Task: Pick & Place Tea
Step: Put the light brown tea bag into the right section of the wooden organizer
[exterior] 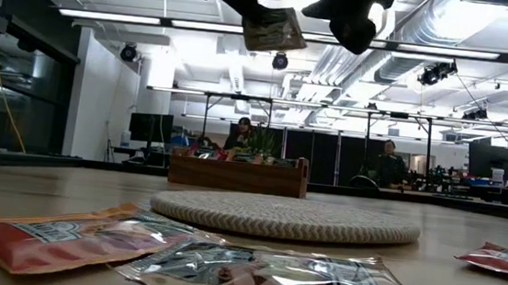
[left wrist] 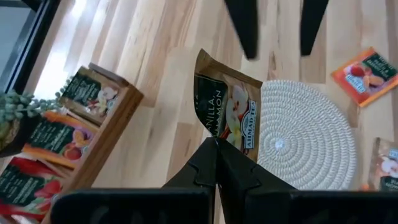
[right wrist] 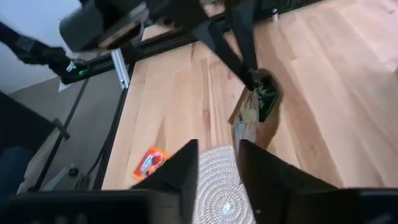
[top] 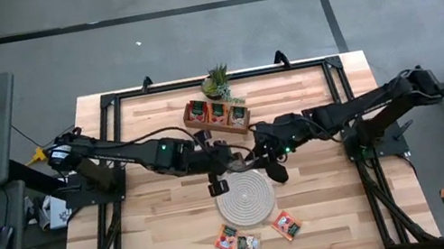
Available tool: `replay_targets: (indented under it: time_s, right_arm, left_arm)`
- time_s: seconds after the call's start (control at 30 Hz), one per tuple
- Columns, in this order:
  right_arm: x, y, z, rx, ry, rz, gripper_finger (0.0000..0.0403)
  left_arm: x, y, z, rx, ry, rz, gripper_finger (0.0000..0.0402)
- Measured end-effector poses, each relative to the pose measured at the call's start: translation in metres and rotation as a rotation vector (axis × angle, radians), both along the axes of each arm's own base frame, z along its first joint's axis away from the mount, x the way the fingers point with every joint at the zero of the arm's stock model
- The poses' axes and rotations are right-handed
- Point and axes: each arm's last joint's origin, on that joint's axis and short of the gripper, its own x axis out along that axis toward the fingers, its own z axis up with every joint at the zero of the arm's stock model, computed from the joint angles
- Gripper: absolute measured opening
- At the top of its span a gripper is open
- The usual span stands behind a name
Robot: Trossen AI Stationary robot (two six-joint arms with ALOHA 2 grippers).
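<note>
My left gripper [left wrist: 215, 144] is shut on one tea sachet [left wrist: 227, 109], brown and dark green with a white label, held high over the far edge of the round woven mat [top: 247, 198]. In the low view the sachet [exterior: 275, 29] hangs well above the table. My right gripper [right wrist: 217, 168] stands open just right of the sachet, with nothing between its fingers. Three more tea sachets [top: 247, 239] lie flat on the table near the front edge. The wooden tray [top: 217, 114] at the back holds several sachets standing on edge. My left gripper pinches the sachet by one edge [left wrist: 216, 138] between its two fingers. The fingers slant down at it from the table's left. The sachet hangs lifted clear of the mat and the table, tilted, with its printed face toward the wrist camera.
A small potted plant [top: 217, 79] stands behind the tray. A black frame rail [top: 214, 78] runs around the table's edges. Bare wood lies to the left and right of the mat. People sit at desks in the room beyond the table.
</note>
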Motion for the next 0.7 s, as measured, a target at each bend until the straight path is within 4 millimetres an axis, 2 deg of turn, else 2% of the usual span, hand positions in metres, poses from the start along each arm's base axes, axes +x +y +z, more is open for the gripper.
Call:
replay_targets:
  time_s: [0.17, 0.3, 0.7]
  right_arm:
    - [0.001, -0.009, 0.002, -0.003, -0.018, -0.038, 0.0176]
    - [0.002, -0.015, 0.002, -0.004, -0.022, -0.061, 0.0207]
    - [0.010, -0.023, 0.000, -0.040, -0.067, -0.111, 0.0221]
  left_arm:
    - [-0.003, 0.000, -0.002, 0.007, 0.034, -0.002, 0.0000]
    - [-0.002, 0.000, -0.002, 0.006, 0.030, -0.002, 0.0000]
    - [-0.002, 0.000, -0.002, 0.009, 0.028, 0.001, 0.0000]
